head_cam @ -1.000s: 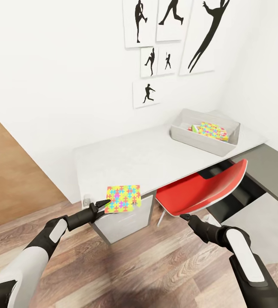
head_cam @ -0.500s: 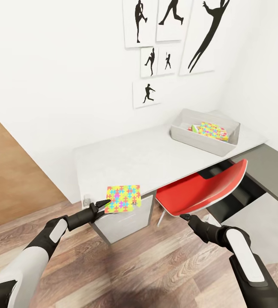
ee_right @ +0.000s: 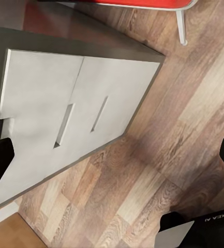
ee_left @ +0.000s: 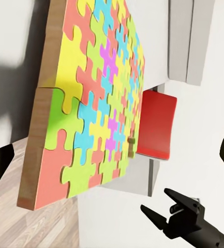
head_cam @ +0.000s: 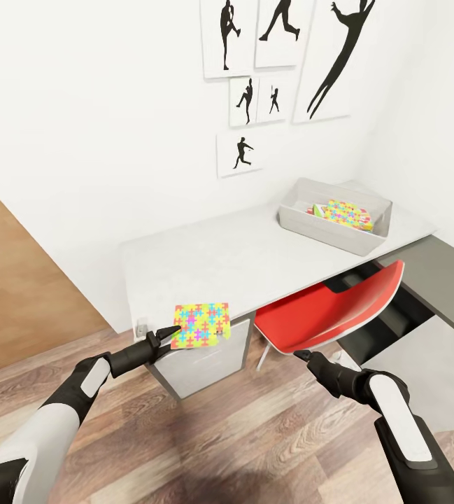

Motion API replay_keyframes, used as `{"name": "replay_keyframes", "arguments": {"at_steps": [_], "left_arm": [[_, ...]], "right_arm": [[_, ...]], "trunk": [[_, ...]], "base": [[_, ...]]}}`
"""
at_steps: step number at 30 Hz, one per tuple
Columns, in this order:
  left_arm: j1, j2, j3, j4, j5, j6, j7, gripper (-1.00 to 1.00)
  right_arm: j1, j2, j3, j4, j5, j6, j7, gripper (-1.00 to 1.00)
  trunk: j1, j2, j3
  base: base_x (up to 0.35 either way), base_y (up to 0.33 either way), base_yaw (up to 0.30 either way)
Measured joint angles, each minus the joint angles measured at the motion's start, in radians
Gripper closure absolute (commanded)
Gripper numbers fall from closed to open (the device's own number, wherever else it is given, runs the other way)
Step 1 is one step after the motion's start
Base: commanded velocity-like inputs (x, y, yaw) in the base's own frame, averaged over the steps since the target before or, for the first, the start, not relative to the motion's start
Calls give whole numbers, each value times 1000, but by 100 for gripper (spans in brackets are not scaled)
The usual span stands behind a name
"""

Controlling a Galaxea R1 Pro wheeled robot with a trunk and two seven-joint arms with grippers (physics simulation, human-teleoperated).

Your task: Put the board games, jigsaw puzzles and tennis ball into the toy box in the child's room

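Head view, nearest first: my left gripper (head_cam: 165, 336) sits low over the wood-plank floor (head_cam: 254, 434), its tip right at the near left edge of the jigsaw puzzle (head_cam: 199, 325). Whether the tip touches the puzzle I cannot tell. The fingers look drawn together to a point, though I cannot tell for certain whether they are parted. In the left wrist view the puzzle (ee_left: 91, 98) looms large and close, its brown backing edge showing, with nothing clamping it that I can see.

The puzzle lies flat at the near edge of the pale grey table (head_cam: 254, 252), overhanging the front above the drawer unit (head_cam: 206, 367).

My right gripper (head_cam: 302, 355) hangs off to the right, well apart from the puzzle, in front of the red chair (head_cam: 331, 311). Its tip also reads as a narrow point, with nothing held; parted or not, I cannot tell. The right wrist view looks down on grey drawer fronts (ee_right: 65, 124) and floor planks. The same gripper appears across the left wrist view (ee_left: 166, 217), and there its two fingers stand apart.

Farther back, at the table's far right end, stands the toy box (head_cam: 338, 217). A second jigsaw puzzle (head_cam: 345, 211) lies inside, with other coloured items beneath it that I cannot make out.

On the white wall beyond hang black sports-silhouette prints (head_cam: 282, 70).
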Motion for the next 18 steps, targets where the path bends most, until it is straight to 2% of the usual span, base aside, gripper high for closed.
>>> {"name": "replay_keyframes", "arguments": {"at_steps": [18], "left_arm": [[0, 0, 0, 0, 0, 0, -1, -100]], "right_arm": [[0, 0, 0, 0, 0, 0, 0, -100]], "trunk": [[0, 0, 0]], "base": [[0, 0, 0]]}}
